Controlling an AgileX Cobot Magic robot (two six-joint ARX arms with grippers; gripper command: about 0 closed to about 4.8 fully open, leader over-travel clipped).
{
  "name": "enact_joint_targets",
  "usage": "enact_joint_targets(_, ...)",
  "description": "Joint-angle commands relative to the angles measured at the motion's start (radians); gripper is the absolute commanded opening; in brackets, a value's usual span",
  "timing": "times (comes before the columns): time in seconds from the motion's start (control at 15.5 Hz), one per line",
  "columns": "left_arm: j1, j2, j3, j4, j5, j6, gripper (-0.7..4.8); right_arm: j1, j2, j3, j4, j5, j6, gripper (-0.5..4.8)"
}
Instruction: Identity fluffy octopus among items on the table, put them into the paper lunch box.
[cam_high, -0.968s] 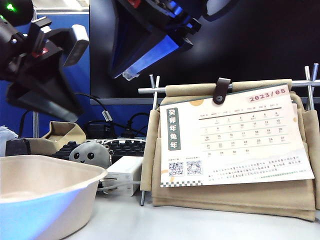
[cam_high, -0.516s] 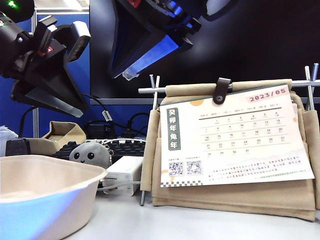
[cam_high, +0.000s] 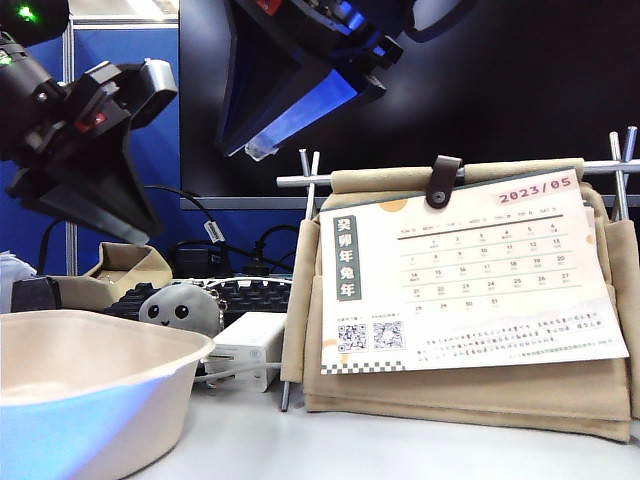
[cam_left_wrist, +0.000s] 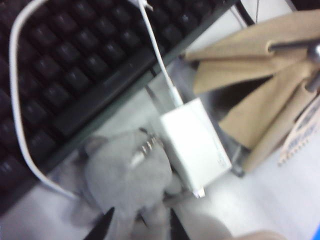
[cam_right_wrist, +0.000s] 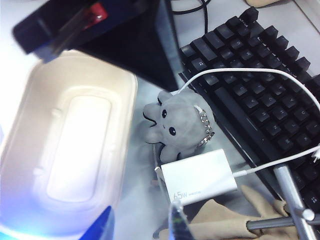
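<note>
**Both pincers aloft, octopus on the tabletop**

My left pincer hangs right above the fluffy octopus, and in my left wrist view only the two dark fingertips show, set narrowly apart with grey plush visible between and beyond them. Nothing is clamped; the toy lies on the tabletop below me. In the exterior view that same left pincer sits up at about ten o'clock, well above the things below.

The fluffy octopus rests face-up (two black eyes and a small mouth visible in the right wrist view), its silver ball-chain toward the black keyboard. The white power adapter lies just beside it, at roughly five o'clock from the toy in the right wrist view, and its white cable loops over the keys. The paper lunch box stands near the octopus, at its nine o'clock in that view, holding nothing.

My right pincer is parted slightly, blue-tinted fingertips showing, gripping nothing. It hovers high over the gap between the lunch box and the adapter.

In the exterior view a tan fabric pouch hangs on a metal rack at three o'clock, with a calendar leaning against it.
</note>
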Motion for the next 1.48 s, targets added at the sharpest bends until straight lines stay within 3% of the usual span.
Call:
enact_joint_targets(0.06, 0.0, -0.003, 0.002, 0.026, 0.004, -0.002, 1.34, 0.002, -0.003, 0.005, 0.015, -0.002, 0.002, 1.48)
enact_joint_targets(0.19, 0.0, -0.003, 0.002, 0.025, -0.004, -0.002, 1.64, 0.002, -0.003, 0.005, 0.015, -0.002, 0.002, 1.48)
enact_joint_targets(0.32, 0.0, -0.003, 0.002, 0.029, -0.004, -0.002, 2.85, 0.002, -0.003, 0.005, 0.015, -0.003, 0.002, 1.48)
enact_joint_targets(0.77, 0.0, 0.114, -0.002, 0.035, 0.008, -0.01, 2.89, 0.002, -0.003, 0.005, 0.019, -0.003, 0.003, 1.48)
enact_joint_targets(0.97, 0.0, 0.135, -0.001, 0.065, 0.016, -0.064, 2.96, 0.002, -0.003, 0.005, 0.019, -0.003, 0.006, 1.48)
enact_joint_targets(1.1, 0.0, 0.135, -0.001, 0.11, 0.031, -0.116, 4.22, 0.002, -0.003, 0.005, 0.024, -0.002, 0.006, 1.48)
enact_joint_targets(1.36, -0.001, 0.146, -0.002, 0.126, 0.031, -0.116, 4.79, 0.002, -0.003, 0.005, 0.024, -0.003, 0.01, 1.48)
enact_joint_targets(1.48, -0.001, 0.157, -0.002, 0.126, 0.031, -0.138, 4.79, 0.002, -0.003, 0.005, 0.026, -0.003, 0.01, 1.48)
